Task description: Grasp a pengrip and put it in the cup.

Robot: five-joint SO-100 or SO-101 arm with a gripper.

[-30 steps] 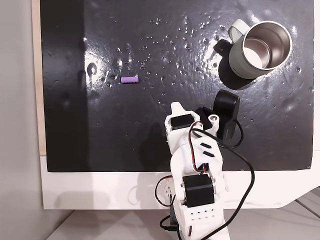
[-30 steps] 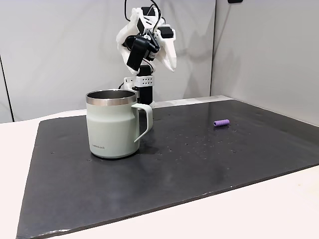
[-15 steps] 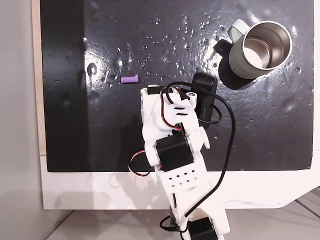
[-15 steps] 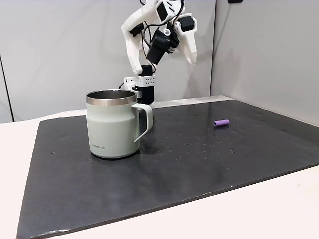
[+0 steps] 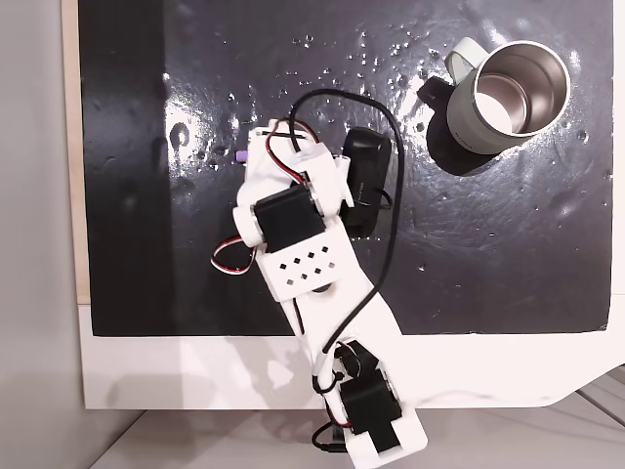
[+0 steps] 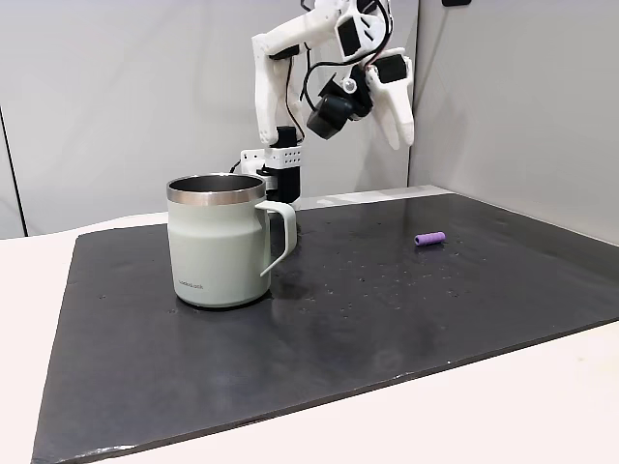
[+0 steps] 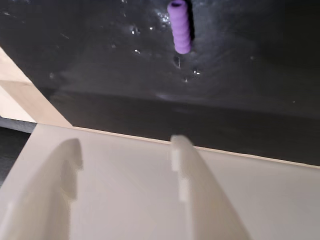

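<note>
Wrist view: the small light-purple ribbed rubber pengrip lies on the black mat, ahead of the white gripper; fingers spread.
Descend straight; straddle its short axis; the sage-green steel-lined cup stands well apart.

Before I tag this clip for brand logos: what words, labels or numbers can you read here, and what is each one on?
One small dark print on the cup, low on its pale green side in a fixed view: too small to read.
The pengrip, the black mat and the white arm: no text or numbers visible.
</note>
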